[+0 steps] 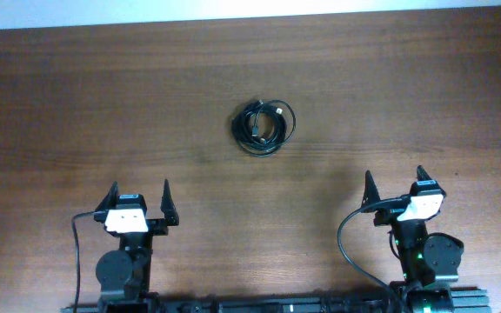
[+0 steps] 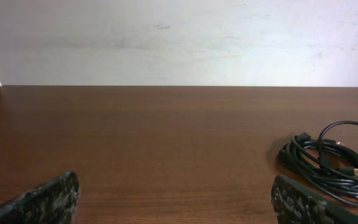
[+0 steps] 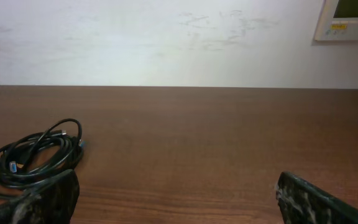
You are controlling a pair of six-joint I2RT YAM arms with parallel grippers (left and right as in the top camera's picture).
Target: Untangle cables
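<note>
Only the right wrist view shows a wall panel (cables coiled).

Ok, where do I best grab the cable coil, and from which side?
Take the cables by the loose outer loop on the coil's far-right edge, coming down from above. The coil lies flat, and that single strand bows clear of the packed middle.

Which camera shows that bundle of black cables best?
Overhead: the whole coil of cables shows, unobstructed. The left wrist view crops it at the right edge; in the right wrist view the right gripper covers its lower edge.
</note>
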